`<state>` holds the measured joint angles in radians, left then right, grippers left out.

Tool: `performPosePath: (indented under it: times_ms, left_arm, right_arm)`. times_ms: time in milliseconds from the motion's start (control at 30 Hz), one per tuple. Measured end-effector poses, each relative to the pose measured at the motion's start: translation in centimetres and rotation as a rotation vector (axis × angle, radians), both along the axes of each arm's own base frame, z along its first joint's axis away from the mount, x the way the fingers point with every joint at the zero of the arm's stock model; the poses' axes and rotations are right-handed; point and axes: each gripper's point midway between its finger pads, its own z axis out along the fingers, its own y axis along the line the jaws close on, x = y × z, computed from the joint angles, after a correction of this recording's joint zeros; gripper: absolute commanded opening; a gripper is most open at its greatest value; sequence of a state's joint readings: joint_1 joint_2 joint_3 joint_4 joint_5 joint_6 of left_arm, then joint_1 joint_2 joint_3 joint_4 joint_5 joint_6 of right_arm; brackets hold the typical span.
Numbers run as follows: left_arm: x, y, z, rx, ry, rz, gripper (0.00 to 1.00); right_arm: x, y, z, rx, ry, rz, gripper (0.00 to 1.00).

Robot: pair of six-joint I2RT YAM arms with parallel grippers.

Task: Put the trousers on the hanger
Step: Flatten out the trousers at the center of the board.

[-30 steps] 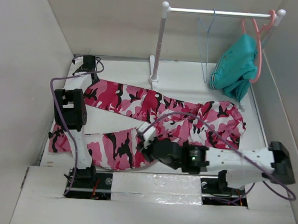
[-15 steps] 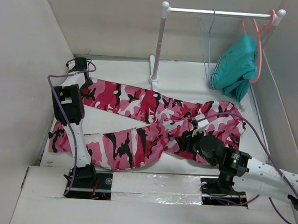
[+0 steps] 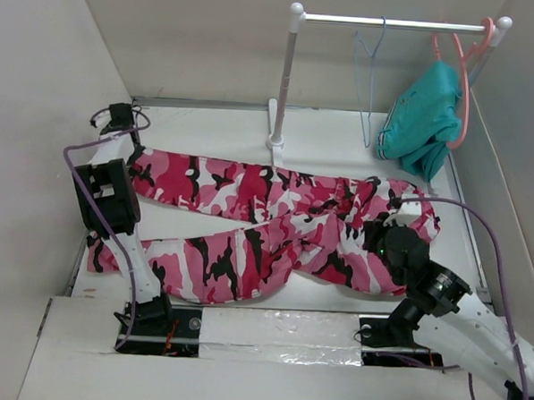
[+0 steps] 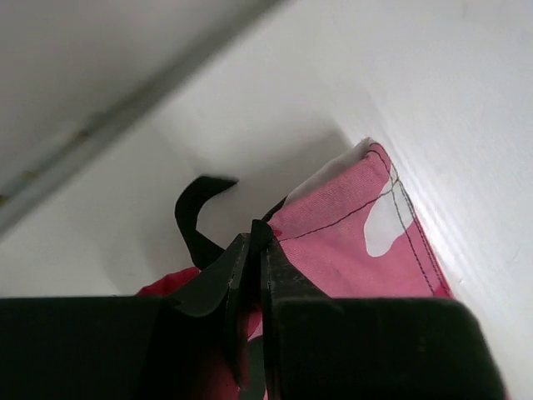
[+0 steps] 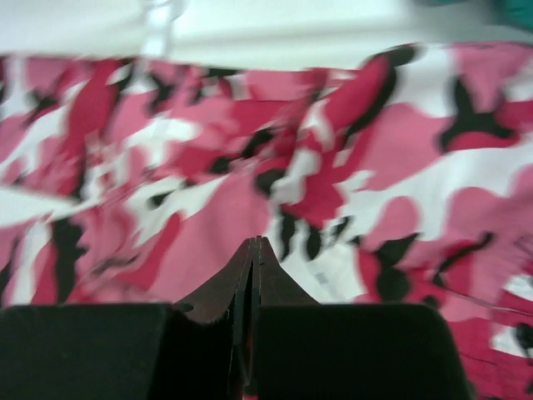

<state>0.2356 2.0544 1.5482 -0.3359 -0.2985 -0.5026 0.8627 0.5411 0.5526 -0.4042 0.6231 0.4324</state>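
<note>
The trousers (image 3: 250, 186) lie lengthwise left to right, left gripper (image 4: 254, 240) pinching 1 cuff, right gripper (image 5: 252, 247) pressed together nearer the hanger (image 3: 372, 98).

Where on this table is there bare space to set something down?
Bare white table runs behind the pink camouflage trousers, either side of the white rack post; a small wedge opens between the legs at left. The right, below the teal garment, is crowded.

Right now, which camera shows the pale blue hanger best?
Top external: the hanger hangs from the rail, its whole thin outline visible. Neither wrist view shows it; the left sees a trousers hem, the right mostly camouflage cloth.
</note>
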Motion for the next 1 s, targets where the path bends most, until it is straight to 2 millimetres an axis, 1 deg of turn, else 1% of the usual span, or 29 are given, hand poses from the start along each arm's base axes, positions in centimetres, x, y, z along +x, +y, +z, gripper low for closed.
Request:
performPosePath:
  times_ms: [67,100,133,200,233,300,333,367,400,433,467,500,567,600,633,667,700,733,767,800,833,867,900,933,967,1000]
  left_arm:
    - [-0.3,1.8,2.4,0.013,-0.051,0.048,0.0]
    - [-0.5,2.6,3.7,0.026,-0.081,0.072,0.0]
    - [-0.5,3.2,5.1,0.036,-0.114,0.089,0.0]
    - [-0.3,3.5,7.8,0.049,-0.183,0.101,0.0]
    - [-0.1,3.5,9.1,0.053,-0.219,0.103,0.0]
    - [0.2,3.2,11.1,0.051,-0.282,0.103,0.12]
    - [0.3,2.9,11.7,0.046,-0.306,0.099,0.17]
    - [0.4,2.7,12.0,0.035,-0.324,0.096,0.25]
    - [0.5,2.4,12.1,0.024,-0.335,0.092,0.3]
    - [0.6,2.2,12.0,0.011,-0.345,0.09,0.35]
    - [0.6,1.9,11.8,-0.005,-0.353,0.085,0.44]
    - [0.6,1.6,11.4,-0.023,-0.357,0.077,0.48]
    - [0.4,0.4,11.0,-0.058,-0.368,0.063,0.54]
    - [0.2,-0.5,11.1,-0.073,-0.373,0.05,0.54]
    - [0.2,-1.6,11.5,-0.081,-0.387,0.031,0.53]
    - [0.4,-3.3,12.3,-0.083,-0.412,-0.003,0.5]
    - [0.6,-5.5,13.2,-0.086,-0.434,-0.047,0.49]
    - [0.9,-8.6,14.5,-0.091,-0.468,-0.112,0.48]
    - [1.1,-12.8,16.0,-0.104,-0.505,-0.2,0.44]
    - [1.1,-15.9,17.0,-0.123,-0.529,-0.266,0.41]
    - [0.4,-23.3,19.2,-0.168,-0.588,-0.422,0.41]
    - [-0.9,-28.5,20.3,-0.213,-0.622,-0.538,0.4]
    - [-3.1,-33.8,21.1,-0.263,-0.645,-0.66,0.4]
    - [-5.8,-38.2,21.4,-0.312,-0.658,-0.769,0.4]
    - [-8.8,-42.0,21.3,-0.359,-0.665,-0.872,0.41]
    - [-11.7,-44.8,20.8,-0.392,-0.654,-0.959,0.41]
  right_arm:
    - [1.2,-2.5,0.0,-0.006,-0.001,-0.099,0.02]
    - [1.6,-3.4,0.0,-0.01,0.001,-0.132,0.04]
    - [2.2,-4.5,-0.2,-0.016,0.005,-0.17,0.09]
    - [3.1,-6.6,-0.9,-0.032,0.028,-0.234,0.18]
    - [3.6,-7.5,-1.3,-0.043,0.043,-0.264,0.3]
    - [4.7,-9.4,-2.1,-0.052,0.069,-0.319,0.41]
    - [5.3,-10.4,-2.5,-0.056,0.083,-0.346,0.47]
    - [5.9,-11.8,-2.9,-0.057,0.095,-0.385,0.5]
    - [6.5,-13.0,-3.5,-0.057,0.116,-0.413,0.51]
    - [7.0,-14.4,-4.2,-0.053,0.136,-0.445,0.55]
    - [7.4,-15.7,-4.9,-0.05,0.161,-0.471,0.57]
    - [7.6,-17.0,-5.5,-0.041,0.18,-0.5,0.6]
    - [7.8,-19.2,-6.5,-0.017,0.208,-0.541,0.69]
    - [7.9,-20.2,-6.8,-0.004,0.218,-0.559,0.72]
    - [7.9,-20.9,-7.2,0.011,0.228,-0.572,0.77]
    - [8.0,-21.6,-7.5,0.024,0.233,-0.584,0.79]
    - [8.2,-22.0,-7.8,0.038,0.236,-0.586,0.81]
    - [8.5,-22.4,-7.9,0.054,0.231,-0.588,0.82]
    - [8.8,-22.8,-8.1,0.074,0.223,-0.589,0.83]
    - [9.2,-23.2,-8.3,0.097,0.217,-0.585,0.84]
    - [9.5,-23.6,-8.7,0.12,0.221,-0.583,0.85]
    - [9.7,-24.1,-9.3,0.145,0.229,-0.582,0.86]
    - [9.9,-24.4,-10.0,0.173,0.239,-0.575,0.87]
    - [10.0,-24.6,-10.6,0.204,0.248,-0.568,0.88]
    - [10.1,-24.8,-11.2,0.234,0.251,-0.562,0.88]
    - [10.3,-24.8,-11.6,0.265,0.254,-0.549,0.89]
